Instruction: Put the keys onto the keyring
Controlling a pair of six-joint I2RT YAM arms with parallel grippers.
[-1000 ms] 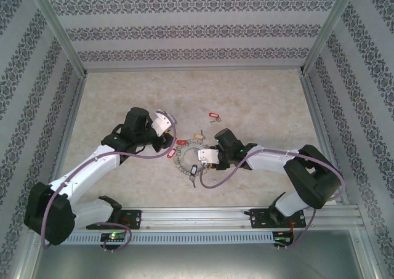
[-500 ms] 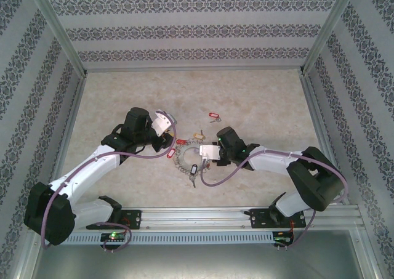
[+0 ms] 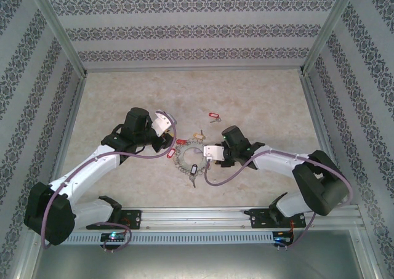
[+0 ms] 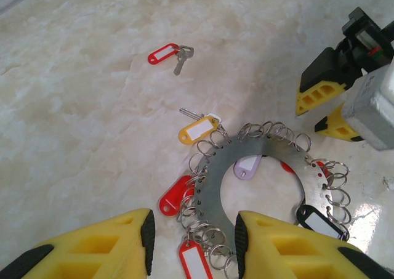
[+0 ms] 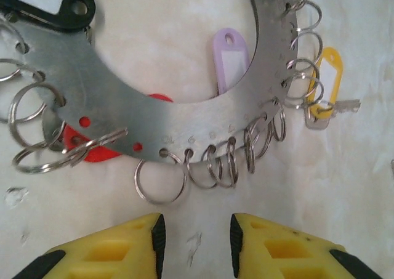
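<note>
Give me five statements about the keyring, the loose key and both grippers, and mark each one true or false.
1. The red-tagged key lies on the table, apart from the keyring. True.
2. The right gripper holds a key. False: it is open and holds nothing, and it faces the keyring's rim.
3. The keyring stands upright on its edge. False: it lies flat on the table.
4. A lilac tag lies inside the keyring's central opening. True.
5. The left gripper is shut. False: it is open, at the near rim of the keyring.
</note>
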